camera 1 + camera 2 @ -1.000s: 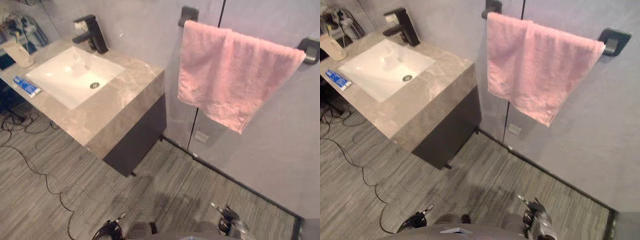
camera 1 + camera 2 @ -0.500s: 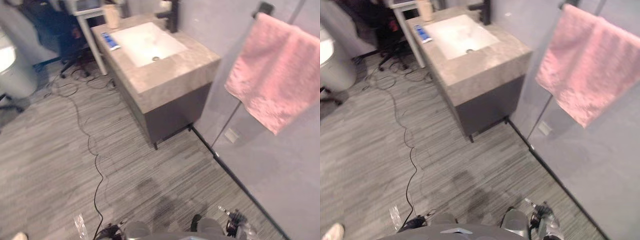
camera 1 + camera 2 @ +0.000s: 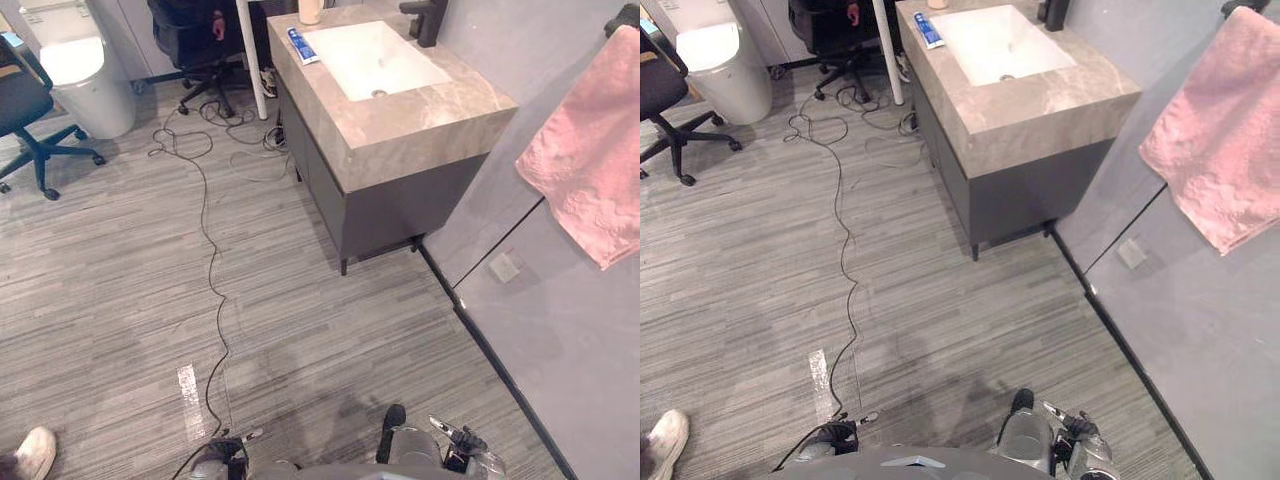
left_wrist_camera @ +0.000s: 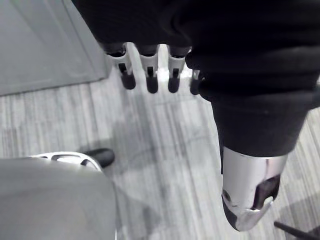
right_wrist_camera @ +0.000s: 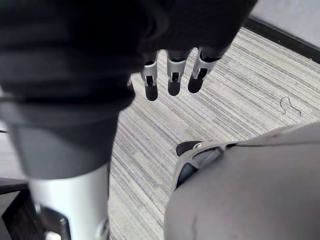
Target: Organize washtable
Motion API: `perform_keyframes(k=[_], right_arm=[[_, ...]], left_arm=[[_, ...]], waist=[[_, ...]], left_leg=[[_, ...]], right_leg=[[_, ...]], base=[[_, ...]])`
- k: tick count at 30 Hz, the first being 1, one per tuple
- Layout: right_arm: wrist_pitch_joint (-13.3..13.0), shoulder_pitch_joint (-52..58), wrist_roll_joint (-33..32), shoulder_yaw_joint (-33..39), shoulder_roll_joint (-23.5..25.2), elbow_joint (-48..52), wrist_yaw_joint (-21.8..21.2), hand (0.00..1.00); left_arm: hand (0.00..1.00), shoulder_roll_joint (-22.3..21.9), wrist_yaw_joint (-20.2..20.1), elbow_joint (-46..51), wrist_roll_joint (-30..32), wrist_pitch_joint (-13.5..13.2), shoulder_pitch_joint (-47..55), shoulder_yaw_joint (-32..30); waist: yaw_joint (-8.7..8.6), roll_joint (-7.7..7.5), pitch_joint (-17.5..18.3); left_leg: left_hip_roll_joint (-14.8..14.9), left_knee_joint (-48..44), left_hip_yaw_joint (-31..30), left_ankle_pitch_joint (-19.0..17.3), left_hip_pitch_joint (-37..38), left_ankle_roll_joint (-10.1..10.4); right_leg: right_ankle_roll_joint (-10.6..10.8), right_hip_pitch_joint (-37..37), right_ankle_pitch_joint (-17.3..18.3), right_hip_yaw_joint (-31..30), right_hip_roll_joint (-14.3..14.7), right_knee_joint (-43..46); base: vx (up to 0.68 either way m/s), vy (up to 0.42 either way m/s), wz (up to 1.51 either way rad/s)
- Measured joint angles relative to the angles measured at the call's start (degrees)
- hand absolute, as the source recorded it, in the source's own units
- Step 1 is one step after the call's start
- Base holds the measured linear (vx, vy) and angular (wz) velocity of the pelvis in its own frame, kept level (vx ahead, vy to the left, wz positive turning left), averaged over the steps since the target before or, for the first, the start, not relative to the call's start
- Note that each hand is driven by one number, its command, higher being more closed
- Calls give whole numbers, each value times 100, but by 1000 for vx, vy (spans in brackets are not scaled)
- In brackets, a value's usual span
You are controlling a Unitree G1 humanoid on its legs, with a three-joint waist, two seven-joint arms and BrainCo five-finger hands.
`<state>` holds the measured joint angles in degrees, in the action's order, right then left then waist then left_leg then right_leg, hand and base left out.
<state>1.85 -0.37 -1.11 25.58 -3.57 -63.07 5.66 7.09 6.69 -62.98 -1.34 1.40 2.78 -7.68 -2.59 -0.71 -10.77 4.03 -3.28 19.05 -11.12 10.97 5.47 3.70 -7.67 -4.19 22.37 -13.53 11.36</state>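
Hands hang at the bottom edge. The left hand (image 4: pixel 151 75) has its fingers straight and slightly spread, thumb apart, with nothing in them. The right hand (image 5: pixel 172 75) is likewise loose, fingers straight in a row above the grey striped floor (image 3: pixel 330 320). At the lower left corner is a person's pale shoe (image 3: pixel 30 455), and a strip of tape (image 3: pixel 190 388) lies on the floor nearby. Farther off, in the upper middle, stands the washtable (image 3: pixel 400 110), stone-topped with a dark front, against the grey wall (image 3: pixel 560 330). A white basin (image 3: pixel 375 60) is sunk in its top. A blue toothpaste tube (image 3: pixel 301 45) lies flat just beside the basin's left rim. A beige cup (image 3: pixel 310 10) stands beyond the tube at the top edge, and a black tap (image 3: pixel 425 18) is at the basin's far side. A pink towel (image 3: pixel 590 170) hangs at the right edge, apart from the washtable. A black office chair (image 3: pixel 25 110) and a white toilet (image 3: pixel 85 70) stand at the upper left.
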Motion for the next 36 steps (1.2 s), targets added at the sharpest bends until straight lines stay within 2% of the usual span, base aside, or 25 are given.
perform_keyframes(k=[4, 5, 6, 8, 9, 10, 11, 13, 16, 20, 25, 28, 29, 30, 32, 33, 34, 36], right_arm=[[-13, 12, 0, -217, -16, 10, -9, 0], [-20, 16, 0, -295, -28, 21, -16, 0], [-39, 29, 0, -322, -24, 50, -28, 0], [-44, 198, 6, -341, -22, 33, -62, 0], [-44, 202, 21, -362, -13, 27, -65, 0], [-44, 190, 76, -387, 0, 26, -65, 0], [-44, 164, 112, -416, -5, 25, -70, 0], [-41, 139, 254, -438, -48, 14, -71, 0], [-45, 162, 293, -462, -45, 3, -70, 0], [-47, 209, 293, -527, -51, -5, -71, 0], [-45, 286, 355, -502, -13, -11, -69, 0], [-45, 344, 460, -359, -23, -17, -67, 0], [-43, 353, 460, -264, -29, -28, -65, 0], [-43, 392, 460, -234, -40, -60, -62, 0], [-40, 456, 460, -161, 5, -68, -54, 0], [-37, 512, 458, -38, 26, -72, -38, 0], [-43, 480, 460, -34, 9, -61, -5, 0], [-36, 374, 470, -18, -47, -51, 12, 0]], left_arm=[[0, 74, -4, -2, 192, 7, 11, 75], [0, 82, -4, -3, 192, 13, 20, 74], [0, 89, -9, -3, 195, 21, 22, 72], [0, 97, -24, 7, 202, 17, 18, 33], [0, 113, -31, 3, 245, 35, 8, 16], [0, 168, -45, 2, 306, 64, -14, -46], [0, 160, -48, -10, 314, 76, -39, -106], [0, 70, -40, -18, 404, 106, -35, -153], [0, 56, -35, -59, 400, 114, -36, -170], [0, 50, -35, -134, 401, 105, -70, -164], [0, 50, -35, -200, 396, 83, -128, -140], [0, 20, -21, -202, 383, 65, -155, -141], [0, -13, -6, -196, 374, 60, -159, -151], [0, -32, 16, -175, 276, 57, -175, -174], [0, -65, 49, -86, 166, 43, -224, -294], [0, -129, 92, 63, 24, -4, -216, -492], [0, -184, 144, 137, -106, -30, -218, -679], [0, -217, 169, 125, -287, -37, -177, -841]], waist=[[16, -70, -39], [12, -27, -66], [-8, -37, -69], [17, -87, -34], [14, -150, 22], [25, -202, 65], [26, -193, 59], [24, -48, 81], [22, -22, 173], [19, -86, 300], [10, -130, 345], [7, -49, 326], [9, 8, 286], [-21, 33, 226], [-4, -60, 123], [38, -62, -5], [161, -74, -128], [191, 61, -167]], left_leg=[[135, -105, -148, -1, -22, -59], [229, -114, -236, -2, -50, -61], [309, -129, -409, 5, -55, -45], [353, -78, -697, 60, -87, 46], [382, -56, -844, 120, -223, 96], [382, -32, -932, 204, -395, 141], [399, -23, -985, 250, -456, 168], [553, 160, -1039, 440, -461, 218], [630, 190, -1058, 448, -446, 220], [573, 198, -1017, 445, -451, 215], [529, 193, -1066, 442, -455, 208], [526, 184, -1186, 445, -465, 206], [532, 142, -1230, 448, -478, 203], [529, -266, -1343, 392, -701, 159], [496, -1246, -1398, 278, -1121, 140], [514, -2018, -1397, 253, -1459, 150], [566, -2595, -1395, 238, -1776, 185], [733, -2800, -1221, 25, -1994, 121]], right_leg=[[16, -74, -12, -677, 156, 304], [30, -99, 63, -827, 218, 448], [31, -136, 372, -1168, 358, 915], [101, -63, 551, -1513, 483, 948], [95, 17, 653, -1562, 516, 695], [134, 104, 769, -1536, 524, 284], [160, 152, 766, -1527, 560, 85], [76, 278, 541, -1425, 752, -340], [47, 458, 358, -1389, 861, -712], [84, 567, 197, -1418, 835, -1013], [81, 614, 162, -1395, 794, -1096], [69, 688, 179, -1286, 785, -1123], [63, 673, 312, -1253, 780, -991], [-10, 603, 663, -1280, 745, -682], [-51, 591, 961, -1409, 701, -316], [-70, 600, 1114, -1361, 635, -15], [-88, 595, 1241, -1356, 569, 178], [-34, 609, 1328, -1360, 562, 195]], base=[[-37, 33, 17], [92, -54, 42], [149, -108, 68], [139, -135, 69], [96, -173, 53], [90, -183, 46], [86, -177, 30], [101, -136, 14], [111, -60, 0], [98, 18, -6], [19, 9, 2], [12, -10, 18], [-1, -35, 43], [-12, -29, 55], [-11, -9, 80], [-48, 0, 68], [-71, -4, 36], [-36, 28, 4]])
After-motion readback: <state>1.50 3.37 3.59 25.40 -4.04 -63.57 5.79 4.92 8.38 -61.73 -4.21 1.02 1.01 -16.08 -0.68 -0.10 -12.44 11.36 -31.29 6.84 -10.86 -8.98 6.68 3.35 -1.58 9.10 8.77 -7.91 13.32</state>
